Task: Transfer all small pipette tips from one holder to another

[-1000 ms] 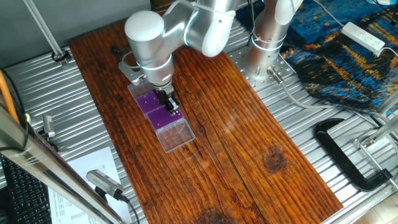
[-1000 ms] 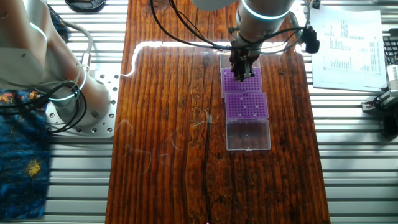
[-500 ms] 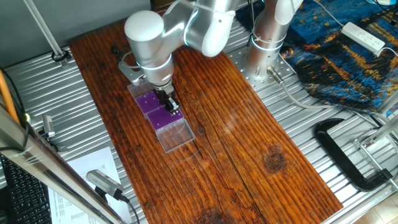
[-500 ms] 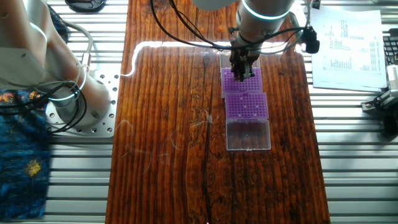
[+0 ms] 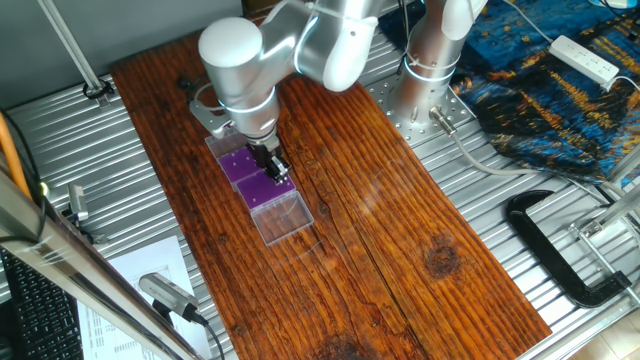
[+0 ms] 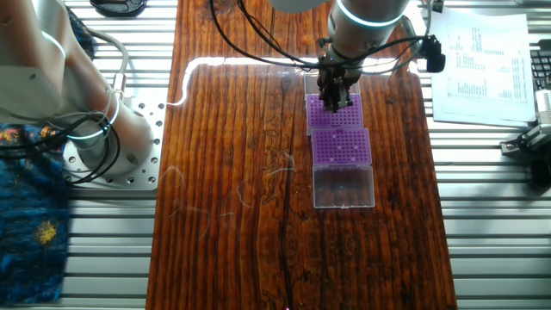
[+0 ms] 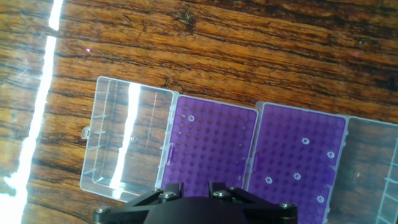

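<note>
Two purple holders lie side by side in clear hinged boxes. In the hand view the left holder (image 7: 211, 146) carries one small pipette tip (image 7: 191, 118). The right holder (image 7: 298, 162) carries several tips, among them one at its far side (image 7: 305, 140). My gripper (image 7: 194, 190) hangs just above the left holder. Its jaws stand a little apart, with only purple rack showing between them. In one fixed view the gripper (image 5: 272, 170) is over the join of the two holders (image 5: 252, 176). In the other fixed view the gripper (image 6: 336, 96) is above the far holder (image 6: 330, 114), and the near holder (image 6: 342, 146) lies uncovered.
Clear open lids flank the racks (image 7: 127, 143) (image 7: 373, 168). The boxes lie on a dark wooden board (image 6: 241, 172) on a ribbed metal table. The arm base (image 6: 95, 138), a black clamp (image 5: 560, 250) and printed sheets (image 6: 482, 60) lie off the board.
</note>
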`<state>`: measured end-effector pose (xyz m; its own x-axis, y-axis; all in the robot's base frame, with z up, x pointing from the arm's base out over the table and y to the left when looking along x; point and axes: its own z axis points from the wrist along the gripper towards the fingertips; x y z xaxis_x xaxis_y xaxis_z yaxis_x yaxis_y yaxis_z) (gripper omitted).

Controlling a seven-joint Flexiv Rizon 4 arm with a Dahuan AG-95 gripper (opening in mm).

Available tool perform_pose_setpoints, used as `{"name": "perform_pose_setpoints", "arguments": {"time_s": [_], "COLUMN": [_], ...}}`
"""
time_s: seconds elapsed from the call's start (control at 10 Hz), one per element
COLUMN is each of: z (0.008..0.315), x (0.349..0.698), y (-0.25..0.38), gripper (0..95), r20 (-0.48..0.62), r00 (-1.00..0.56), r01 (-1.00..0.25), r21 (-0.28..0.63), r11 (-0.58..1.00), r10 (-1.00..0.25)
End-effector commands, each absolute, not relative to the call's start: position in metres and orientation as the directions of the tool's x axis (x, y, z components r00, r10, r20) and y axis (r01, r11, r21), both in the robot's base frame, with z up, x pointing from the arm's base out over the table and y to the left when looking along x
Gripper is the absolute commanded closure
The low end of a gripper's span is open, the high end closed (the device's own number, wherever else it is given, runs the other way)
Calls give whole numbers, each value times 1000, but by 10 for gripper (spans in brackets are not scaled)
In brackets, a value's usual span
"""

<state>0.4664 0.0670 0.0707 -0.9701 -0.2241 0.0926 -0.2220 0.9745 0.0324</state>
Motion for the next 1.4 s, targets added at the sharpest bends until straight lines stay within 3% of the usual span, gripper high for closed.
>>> {"name": "perform_pose_setpoints", "arguments": {"time_s": [0.1, 0.9, 1.3, 1.4], "z": [71, 71, 71, 71], "x": [466, 466, 466, 466], "y": [67, 67, 67, 67], "gripper": [760, 760, 760, 950], "r20": [90, 56, 80, 81], "r00": [-971, -978, -965, -964], "r01": [-222, -202, -249, -252], "r21": [20, -4, 35, 35], "r11": [975, 979, 968, 967], "r10": [-223, -201, -251, -254]}}
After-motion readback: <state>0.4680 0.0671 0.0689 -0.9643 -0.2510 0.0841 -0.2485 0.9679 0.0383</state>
